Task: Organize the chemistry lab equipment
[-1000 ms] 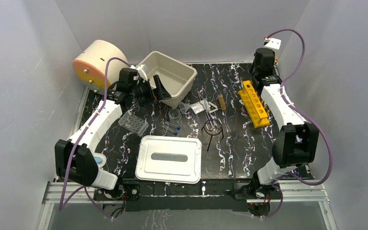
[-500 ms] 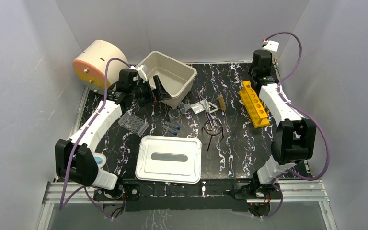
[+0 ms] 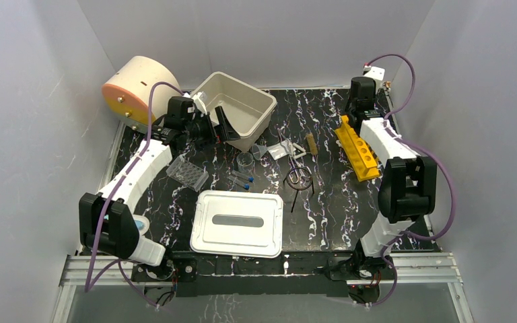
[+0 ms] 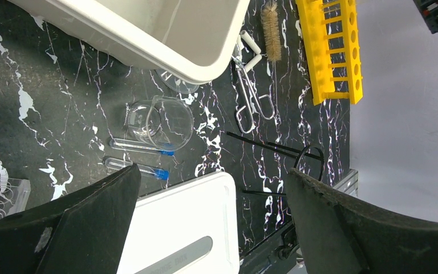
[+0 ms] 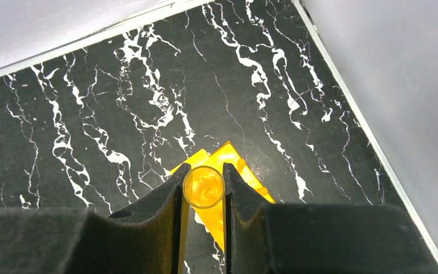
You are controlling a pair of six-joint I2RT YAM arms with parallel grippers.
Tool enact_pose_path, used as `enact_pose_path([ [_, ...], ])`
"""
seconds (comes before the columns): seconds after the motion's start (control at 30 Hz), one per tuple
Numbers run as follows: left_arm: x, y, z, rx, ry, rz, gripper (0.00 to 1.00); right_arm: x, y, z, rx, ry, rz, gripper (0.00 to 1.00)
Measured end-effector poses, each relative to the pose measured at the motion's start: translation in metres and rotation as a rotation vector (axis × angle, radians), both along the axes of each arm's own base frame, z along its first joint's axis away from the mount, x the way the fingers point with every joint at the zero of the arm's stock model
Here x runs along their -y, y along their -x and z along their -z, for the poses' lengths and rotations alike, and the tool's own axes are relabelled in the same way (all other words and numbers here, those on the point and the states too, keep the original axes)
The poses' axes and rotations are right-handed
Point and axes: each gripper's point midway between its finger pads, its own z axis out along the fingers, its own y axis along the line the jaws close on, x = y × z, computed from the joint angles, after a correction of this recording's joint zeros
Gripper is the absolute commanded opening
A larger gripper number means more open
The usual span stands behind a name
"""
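On your black marbled desk point(image 3: 330, 202) the cream bin point(image 3: 239, 101) stands at the back. The left fingers point(image 4: 91, 222) hang just beside it, spread wide and holding nothing. The white lid point(image 3: 237, 222) lies at the near edge, and the yellow rack point(image 3: 357, 148) lies on the right. Between them you see the black ring stand point(image 3: 299, 178), the clear beaker point(image 4: 159, 121), the metal forceps point(image 4: 251, 97), the tan brush point(image 4: 272, 31) and two blue-capped vials point(image 4: 140, 146), all loose on the desk. The right fingers point(image 5: 159, 228) are clamped on a glass tube point(image 5: 203, 187) above the far end of the rack.
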Motion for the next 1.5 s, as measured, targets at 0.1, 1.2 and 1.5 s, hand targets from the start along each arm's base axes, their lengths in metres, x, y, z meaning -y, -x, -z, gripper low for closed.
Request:
enact_pose_path([
  [0.1,0.0,0.0,0.0,0.0,0.0,0.0,0.98,0.0,-0.002,0.011,-0.021,-0.003,-0.004,0.27],
  [1.2,-0.011,-0.001,0.007,-0.024,-0.031,-0.036,0.98,-0.003,0.003,0.024,-0.063,-0.018,-0.034,0.88],
  [1.5,-0.013,0.0,0.008,-0.035,-0.031,-0.045,0.98,-0.017,0.019,-0.041,0.02,-0.051,-0.105,0.85],
])
